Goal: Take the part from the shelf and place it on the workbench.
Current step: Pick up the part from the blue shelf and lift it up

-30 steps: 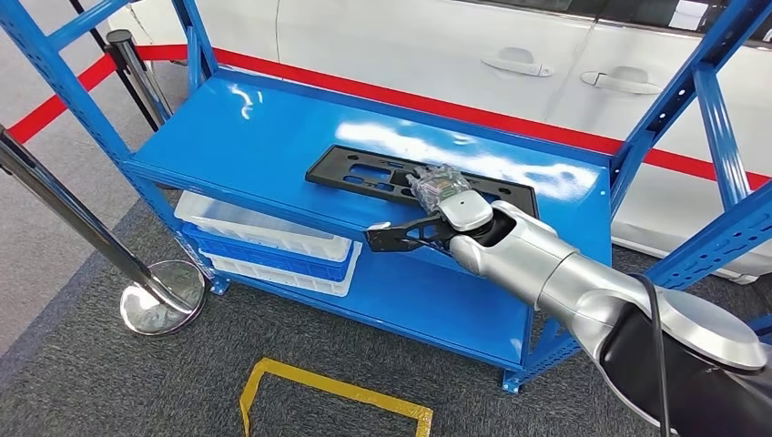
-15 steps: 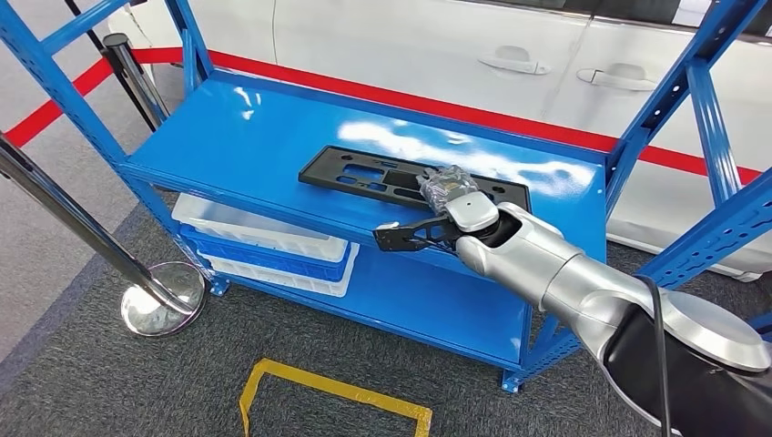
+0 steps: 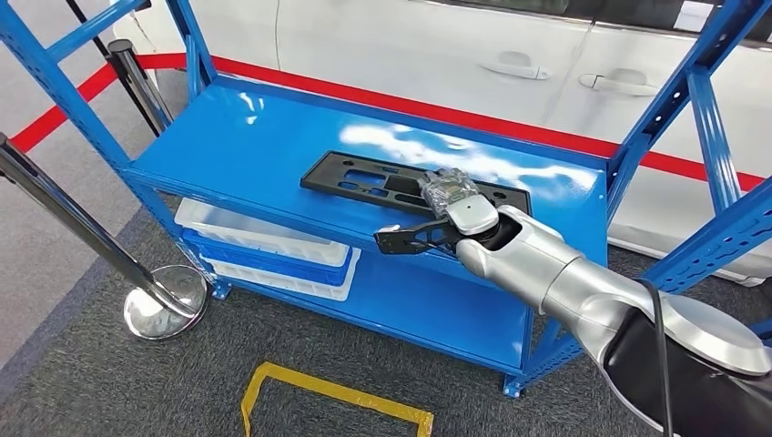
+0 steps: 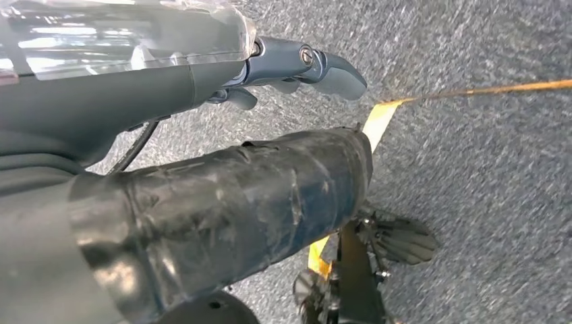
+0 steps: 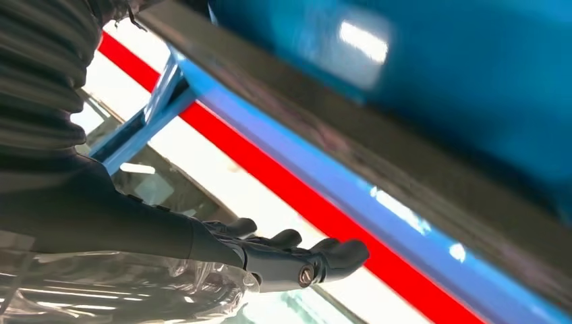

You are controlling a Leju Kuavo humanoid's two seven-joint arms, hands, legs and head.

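The part (image 3: 364, 180) is a long flat black plastic bracket with cut-outs, lying on the top board of the blue shelf (image 3: 246, 137). My right hand (image 3: 441, 214) reaches in at the part's near edge, towards its right end. Its plastic-wrapped fingers lie over the part, and its dark wrist-camera bracket points left along the shelf's front edge. In the right wrist view the right hand (image 5: 283, 260) has its fingers stretched out with nothing in them. My left hand (image 4: 297, 64) hangs over the grey floor and holds nothing.
White and blue bins (image 3: 264, 246) sit on the lower shelf board. Blue uprights (image 3: 692, 82) frame the shelf's right side, and a white car (image 3: 455, 55) stands behind it. A chrome stanchion base (image 3: 164, 305) is at the left. Yellow floor tape (image 3: 328, 391) lies in front.
The whole picture has shifted slightly. My right hand has edged a little towards the part's right end and stays at its near edge. The part lies where it was.
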